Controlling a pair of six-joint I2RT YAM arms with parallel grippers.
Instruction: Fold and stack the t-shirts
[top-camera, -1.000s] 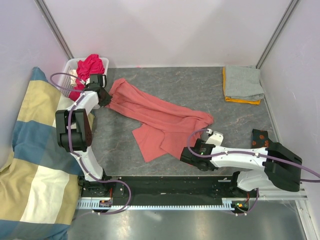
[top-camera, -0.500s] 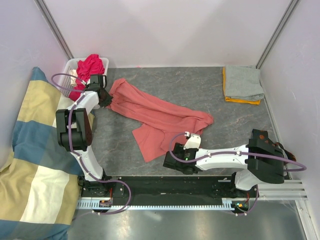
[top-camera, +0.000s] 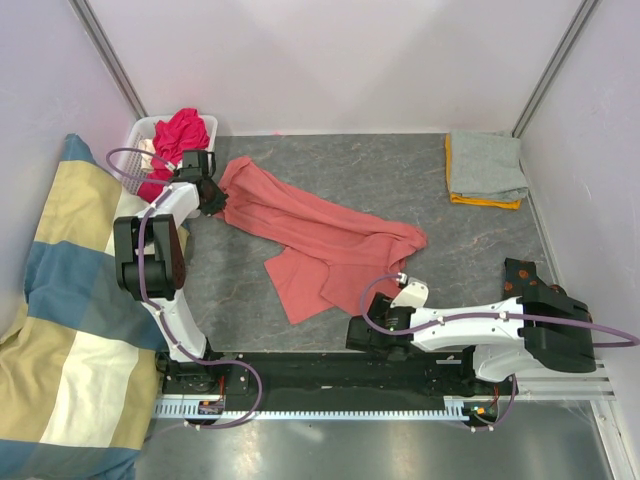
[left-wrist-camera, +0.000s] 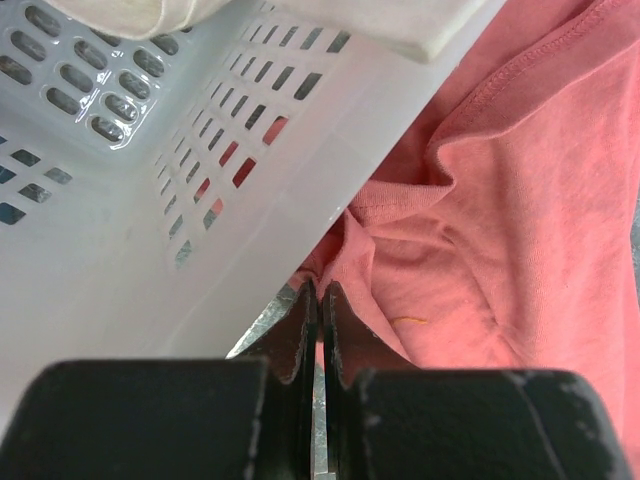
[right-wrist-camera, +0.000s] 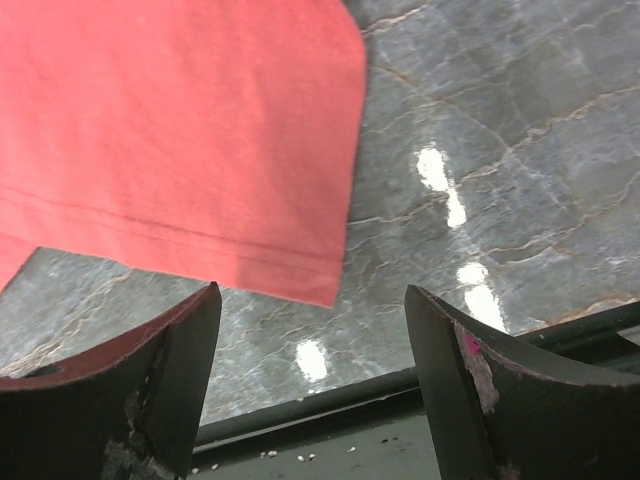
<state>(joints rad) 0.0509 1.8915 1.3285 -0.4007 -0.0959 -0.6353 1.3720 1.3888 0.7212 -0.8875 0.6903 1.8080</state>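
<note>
The grey t-shirt (top-camera: 487, 165) lies folded on the orange t-shirt (top-camera: 482, 201), far from both grippers, but the salmon-pink t-shirt (top-camera: 320, 235) is not folded yet: the left gripper (left-wrist-camera: 318, 300) pinches its corner by the white basket (left-wrist-camera: 120, 230), and its hem lies just in front of the spread right gripper (right-wrist-camera: 312, 295).

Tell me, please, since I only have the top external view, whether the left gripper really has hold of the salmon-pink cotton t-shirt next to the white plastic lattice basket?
Observer: Yes. In the left wrist view the left gripper is shut, with the salmon-pink cotton t-shirt bunched at its tips, close beside the white plastic lattice basket.
Operator: Thanks. Is the right gripper open?
Observer: The right gripper is open and holds nothing.
Operator: Where is the hem relative to it?
Observer: The t-shirt's stitched hem corner lies flat on the grey marbled table, in line with the gap between the fingers.
</note>
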